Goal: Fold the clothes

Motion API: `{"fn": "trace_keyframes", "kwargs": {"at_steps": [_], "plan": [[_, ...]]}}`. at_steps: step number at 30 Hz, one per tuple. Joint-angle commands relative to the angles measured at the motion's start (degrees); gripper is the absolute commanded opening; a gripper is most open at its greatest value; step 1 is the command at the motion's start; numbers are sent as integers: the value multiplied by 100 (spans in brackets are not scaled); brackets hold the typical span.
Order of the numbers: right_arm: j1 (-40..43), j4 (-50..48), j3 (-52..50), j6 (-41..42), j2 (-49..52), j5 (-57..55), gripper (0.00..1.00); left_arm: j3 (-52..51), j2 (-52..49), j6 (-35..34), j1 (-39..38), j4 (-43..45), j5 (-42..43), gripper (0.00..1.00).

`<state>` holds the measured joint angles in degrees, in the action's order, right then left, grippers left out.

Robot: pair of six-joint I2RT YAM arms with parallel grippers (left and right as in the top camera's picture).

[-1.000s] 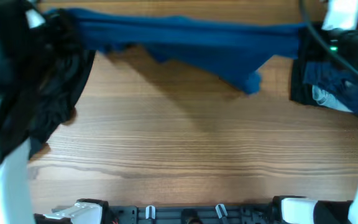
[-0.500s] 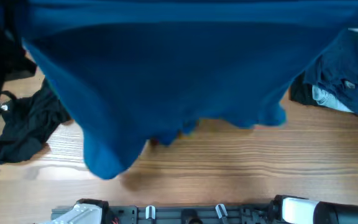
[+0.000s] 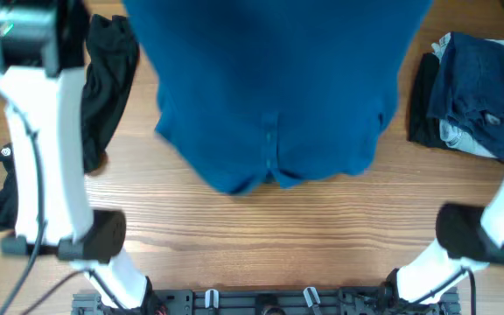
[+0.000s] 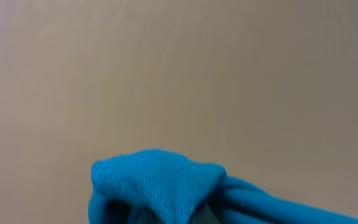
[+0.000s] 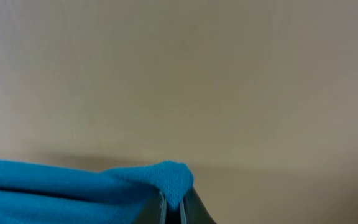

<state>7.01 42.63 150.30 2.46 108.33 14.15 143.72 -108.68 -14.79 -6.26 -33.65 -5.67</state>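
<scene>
The medium-blue shirt (image 3: 274,96) hangs high over the table's middle and fills the top centre of the overhead view, its lower hem near the table. My left gripper (image 4: 173,214) is shut on a bunched corner of the blue shirt (image 4: 160,183). My right gripper (image 5: 173,211) is shut on another corner of the shirt (image 5: 166,177), pinched between the two fingers. Both grippers are out of the overhead view, hidden above the cloth. A black garment (image 3: 103,79) lies crumpled at the left. A folded navy piece (image 3: 479,87) lies at the right.
The left arm (image 3: 42,140) and right arm (image 3: 488,236) rise from bases at the table's front corners. A black piece (image 3: 423,105) and a pale one (image 3: 453,136) sit under the navy piece. Bare wood (image 3: 278,236) shows in front.
The blue shirt has been lifted higher and drawn narrower, from spread across the whole width to a hanging panel at the centre. Both arms have swung into view at the front corners.
</scene>
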Motion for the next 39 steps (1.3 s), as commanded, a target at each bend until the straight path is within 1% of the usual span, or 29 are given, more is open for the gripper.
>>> {"fn": "trace_keyframes", "kwargs": {"at_steps": [1, 4, 6, 8, 10, 12, 14, 15, 16, 18, 21, 27, 32, 36, 39], "plan": [[208, -975, 33, 310, 466, -518, 4, 72, -389, 111, 555, 1379, -192, 4], [208, -2197, 33, 420, 730, -614, 4, 72, -481, 114, 586, 2452, -79, 4], [208, -2575, 33, 409, 758, -804, 4, 74, -479, 214, 586, 2761, -70, 4], [214, -2730, 33, 350, 802, -846, 4, 72, -479, 417, 586, 2798, 74, 4], [240, -2669, 33, 348, 837, -844, 4, 72, -479, 420, 586, 2542, 74, 4], [284, -2256, -4, 352, 866, -841, 4, 72, -479, 614, 588, 1985, 70, 4], [310, -1637, -118, 310, 918, -839, 4, 72, -481, 905, 636, 960, 66, 4], [319, -1150, -179, 210, 990, -817, 4, 63, -501, 1014, 697, 376, 66, 4], [319, -581, -188, 205, 1080, -817, 4, 61, -540, 1008, 839, -372, 52, 4], [319, 131, -188, 201, 1215, -782, 4, 61, -584, 1003, 1012, -1126, 52, 4], [321, 1178, -188, 197, 1333, -544, 4, 61, -610, 667, 1364, -2199, 85, 4], [321, 2326, -186, 92, 1191, -184, 4, 61, -516, 643, 1766, -3641, 831, 4], [463, 3222, -181, -96, 675, -50, 4, 61, -216, 647, 1744, -5012, 846, 4], [721, 3856, -181, -166, 203, 315, 4, 61, 151, 697, 1641, -5648, 844, 4], [846, 4179, -181, -251, -133, 540, 4, 61, 627, 708, 1574, -5875, 841, 4]]}}
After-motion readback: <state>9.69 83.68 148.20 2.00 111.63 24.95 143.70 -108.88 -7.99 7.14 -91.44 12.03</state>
